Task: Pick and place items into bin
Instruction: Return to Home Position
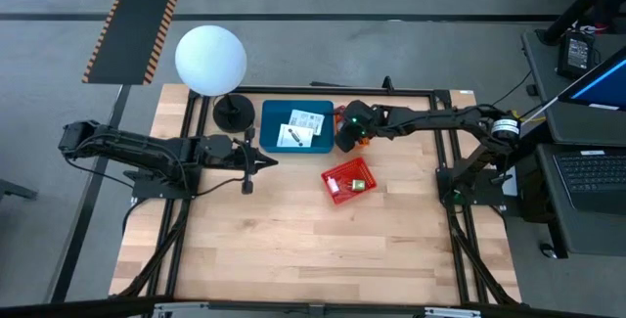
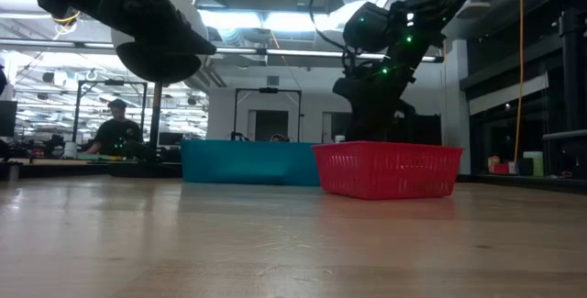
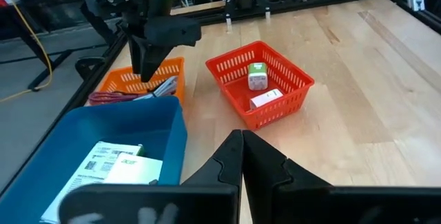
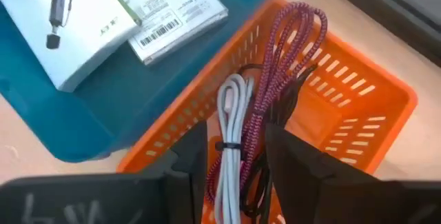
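Observation:
My right gripper (image 4: 238,162) is open and points down over an orange basket (image 4: 358,93) beside the blue bin (image 1: 274,113). In the basket lie a maroon braided cable (image 4: 282,52), a white cable (image 4: 231,107) and a black cable (image 4: 293,103); the open fingers stand on either side of this bundle. Two white printed boxes (image 4: 62,24) (image 4: 165,3) lie flat in the blue bin. My left gripper (image 1: 256,161) is shut and hovers at the bin's near left corner, touching nothing. The white box and white-green block are in the red basket. My right gripper comes at the cable bundle (image 4: 241,134) from above, one finger (image 4: 189,165) on each side of it, inside the orange basket's rim. Whether the fingers touch the cables, I cannot tell. The cables rest in the basket.
A red basket (image 1: 333,176) holding a small white-green block (image 3: 257,77) and a white box (image 3: 265,98) sits near the bin's right side. The white globe lamp (image 1: 210,59) stands on its black base (image 1: 233,113) at the far left. A person (image 2: 115,128) sits beyond the table.

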### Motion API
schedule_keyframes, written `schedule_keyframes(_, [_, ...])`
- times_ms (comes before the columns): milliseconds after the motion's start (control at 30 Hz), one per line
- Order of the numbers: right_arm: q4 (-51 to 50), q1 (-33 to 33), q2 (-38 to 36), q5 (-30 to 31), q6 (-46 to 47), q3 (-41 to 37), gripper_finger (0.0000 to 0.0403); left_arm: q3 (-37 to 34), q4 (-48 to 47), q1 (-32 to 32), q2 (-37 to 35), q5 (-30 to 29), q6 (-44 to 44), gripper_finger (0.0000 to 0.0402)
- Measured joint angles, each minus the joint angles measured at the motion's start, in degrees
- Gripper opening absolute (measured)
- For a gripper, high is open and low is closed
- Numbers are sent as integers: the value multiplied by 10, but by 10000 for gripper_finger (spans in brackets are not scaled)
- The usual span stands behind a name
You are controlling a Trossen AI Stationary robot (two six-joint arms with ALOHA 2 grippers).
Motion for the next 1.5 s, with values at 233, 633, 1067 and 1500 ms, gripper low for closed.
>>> schedule_keyframes(233, [-57, 12, -17, 2, -39, 67, 111, 0, 0, 0, 0, -3, -5, 4])
schedule_keyframes(633, [-63, 185, -90, 82, -101, 102, 8, 0, 18, 0, -2, 1, -13, 2])
schedule_keyframes(1067, [240, 289, -89, 115, -202, -63, 1, -59, 91, -24, -43, -15, -13, 2])
schedule_keyframes(1500, [395, 246, -89, -85, -248, -87, 0, -149, 86, -8, -259, -43, 26, 2])
